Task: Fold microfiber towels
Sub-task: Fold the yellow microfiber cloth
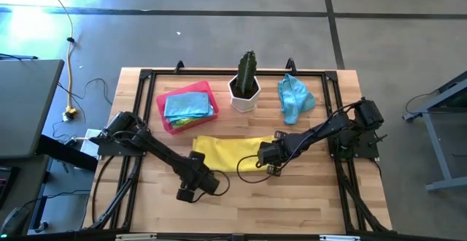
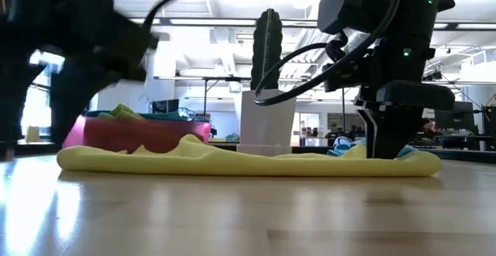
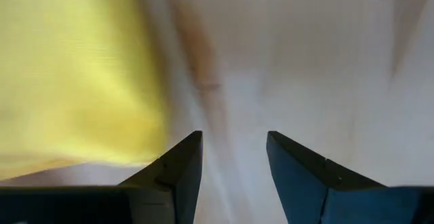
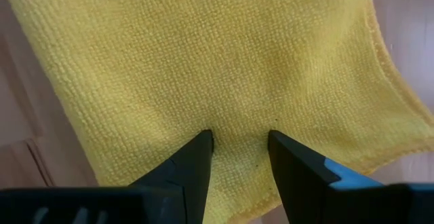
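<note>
yellow towel [image 1: 228, 152] flat on bench [image 1: 292, 204] for folding | right tool [image 4: 239, 149] parted, pressing its edge | left tool [image 3: 234, 157] parted, empty, beside it

- Left hand [image 1: 191, 192] low at the near middle, fingers [image 3: 178, 170] parted, nothing between them.
- Right hand [image 1: 267, 155] lowered near centre, arm reaching in from the right, fingers [image 4: 195, 157] parted, tips pressing down.
</note>
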Motion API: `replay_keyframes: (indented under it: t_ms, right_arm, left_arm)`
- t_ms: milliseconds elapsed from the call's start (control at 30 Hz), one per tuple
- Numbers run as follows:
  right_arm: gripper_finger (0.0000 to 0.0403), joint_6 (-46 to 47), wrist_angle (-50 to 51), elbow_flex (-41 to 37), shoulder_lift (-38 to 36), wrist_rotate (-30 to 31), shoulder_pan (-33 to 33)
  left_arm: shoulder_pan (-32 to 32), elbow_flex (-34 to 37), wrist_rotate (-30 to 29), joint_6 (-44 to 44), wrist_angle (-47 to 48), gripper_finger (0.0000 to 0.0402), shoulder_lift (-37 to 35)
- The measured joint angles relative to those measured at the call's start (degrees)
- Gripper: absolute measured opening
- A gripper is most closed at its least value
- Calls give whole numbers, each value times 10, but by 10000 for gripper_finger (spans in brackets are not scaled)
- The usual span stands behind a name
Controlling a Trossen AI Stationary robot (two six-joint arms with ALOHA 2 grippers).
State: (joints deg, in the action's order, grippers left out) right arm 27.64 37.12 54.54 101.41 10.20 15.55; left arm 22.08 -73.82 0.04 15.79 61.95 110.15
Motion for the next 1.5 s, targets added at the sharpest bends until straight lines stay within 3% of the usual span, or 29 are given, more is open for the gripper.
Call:
replay_keyframes:
  t_ms: [67,200,267,500,733,1000,1333,1500]
  right_arm:
    - [144,-10,0,0,0,0,0]
    - [144,-9,-1,0,0,1,0]
    - [144,-9,-1,0,0,1,0]
    - [144,-10,-1,0,0,2,0]
    - [144,-7,-1,0,0,3,0]
    - [144,-7,-1,-1,0,3,-2]
    - [144,-7,59,39,-33,8,2]
    - [144,23,102,46,-80,34,2]
  left_arm:
    - [3,-16,-51,-9,10,156,-7]
    - [-10,-18,-209,-10,-8,156,-7]
    - [-27,0,-247,-7,-55,156,-7]
    - [-64,56,-260,28,-91,145,-7]
    - [-56,66,-91,50,-93,112,-9]
    - [-22,62,-44,66,-89,93,-14]
    - [-23,41,-101,78,-61,93,-26]
    - [-23,16,-172,51,-18,92,-25]
